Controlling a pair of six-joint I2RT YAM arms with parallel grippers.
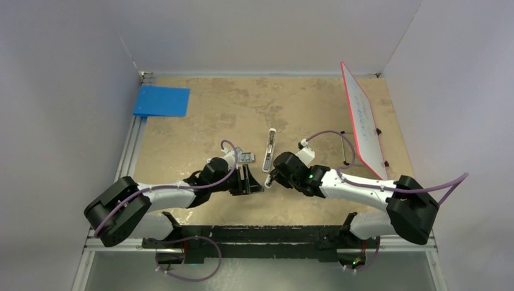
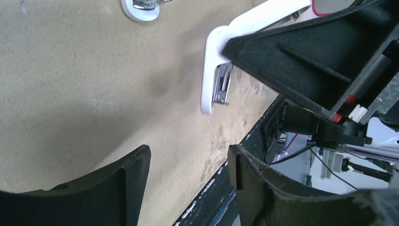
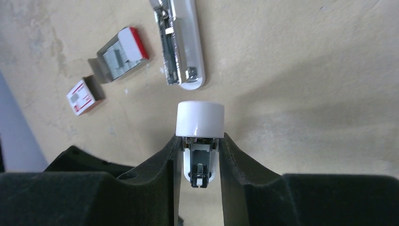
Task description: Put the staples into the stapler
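Staples [image 3: 115, 59] boxed, right claw [image 3: 200, 137] pinching white piece [image 3: 200, 117]

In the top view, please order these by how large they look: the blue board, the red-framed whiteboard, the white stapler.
1. the red-framed whiteboard, largest even though it stands tilted
2. the blue board
3. the white stapler, clearly the smallest

We see soft, even overhead light on the mottled beige worktop [image 1: 200, 121]. In the wrist views diffuse grey shadows lie on it, the black padded fingers [image 2: 94, 197] at the bottom edge are blurred, and the glossy white rounded plastic piece [image 3: 200, 117] shows faint glare.
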